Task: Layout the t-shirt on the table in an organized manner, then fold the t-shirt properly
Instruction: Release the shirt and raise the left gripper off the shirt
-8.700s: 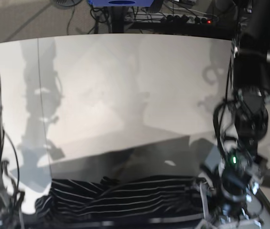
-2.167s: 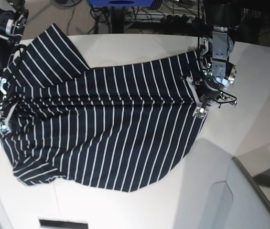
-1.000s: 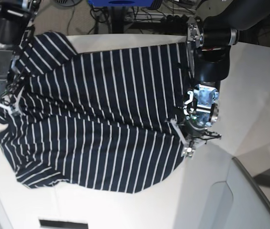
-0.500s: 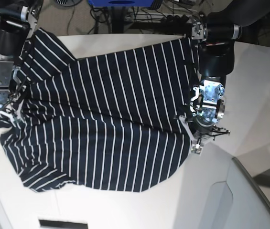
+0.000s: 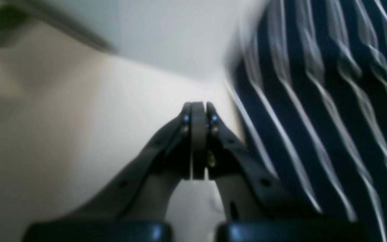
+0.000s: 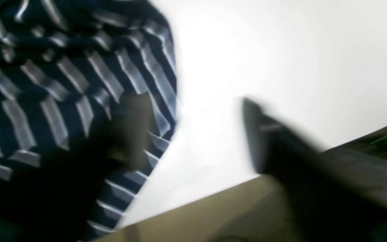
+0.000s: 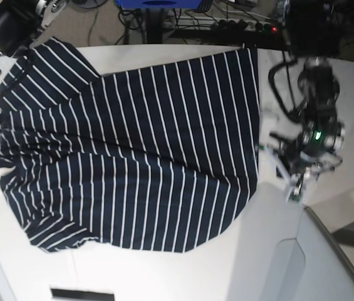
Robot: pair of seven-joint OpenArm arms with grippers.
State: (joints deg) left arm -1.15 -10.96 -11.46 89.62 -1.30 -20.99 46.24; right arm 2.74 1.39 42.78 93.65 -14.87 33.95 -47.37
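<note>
Shirt: dark navy white-striped fabric t-shirt [image 7: 133,144] spread flat on the smooth white table [image 7: 327,94].
Left gripper [image 5: 198,111]: pressed together, empty, beside the hem.
Right gripper [image 6: 197,131]: spread wide, one finger over the shirt edge.

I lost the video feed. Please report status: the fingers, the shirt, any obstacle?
Left gripper shut, empty, beside dark navy white-striped t-shirt. Right gripper open, one side over its edge. Shirt spread on white table. Nothing in the way.

No legible text, label, brand, number or sign is found in any view (both wrist views are blurred); the t-shirt [image 7: 133,150] bears only white stripes, and the tabletop [image 7: 327,94] is unmarked.
</note>
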